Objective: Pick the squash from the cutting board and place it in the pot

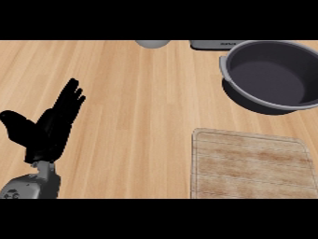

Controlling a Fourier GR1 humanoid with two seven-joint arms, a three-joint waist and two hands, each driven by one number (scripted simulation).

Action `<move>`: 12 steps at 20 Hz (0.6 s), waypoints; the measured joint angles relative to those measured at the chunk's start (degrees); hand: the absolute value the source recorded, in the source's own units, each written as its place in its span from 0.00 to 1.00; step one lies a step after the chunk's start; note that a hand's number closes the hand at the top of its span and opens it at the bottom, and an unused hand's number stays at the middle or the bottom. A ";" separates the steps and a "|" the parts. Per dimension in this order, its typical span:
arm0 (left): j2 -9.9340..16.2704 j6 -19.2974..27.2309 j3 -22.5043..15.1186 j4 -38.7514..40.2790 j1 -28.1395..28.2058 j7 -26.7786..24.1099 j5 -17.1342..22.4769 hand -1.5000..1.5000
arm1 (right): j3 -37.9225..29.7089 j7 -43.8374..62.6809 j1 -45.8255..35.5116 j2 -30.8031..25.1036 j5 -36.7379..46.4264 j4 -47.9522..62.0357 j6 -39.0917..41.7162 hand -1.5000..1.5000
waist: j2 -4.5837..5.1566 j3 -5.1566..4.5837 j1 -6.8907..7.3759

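A dark grey pot [238, 50] with side handles stands at the back right of the counter, and I see nothing inside it. In front of it, at the lower right, lies a pale wooden cutting board [251, 163] with a bare top. No squash shows anywhere in the head view. My left hand [48, 128] rests open at the lower left, fingers straight and pointing away from me, far from both pot and board. My right hand is out of view.
Along the far edge of the wooden counter I see the rim of a small grey round object [152, 43] and the base of a grey appliance [213, 45], both cut off by the view.
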 measured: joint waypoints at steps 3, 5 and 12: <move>-0.07 -0.15 0.29 0.65 -0.13 -0.30 0.15 0.50 | -2.71 -0.51 -1.85 -2.08 -3.10 -3.62 1.10 1.00 | -0.07 -0.02 -0.15; 0.36 -0.29 0.62 -0.11 -0.34 0.40 0.32 0.50 | -3.57 -1.14 -2.80 -3.01 -4.72 -6.56 1.56 1.00 | -0.12 -0.03 -0.15; 0.36 -1.27 0.84 -0.38 0.90 -0.49 0.85 0.50 | -3.91 2.80 -12.89 -5.86 -11.82 -11.85 6.22 1.00 | -0.08 -0.05 0.25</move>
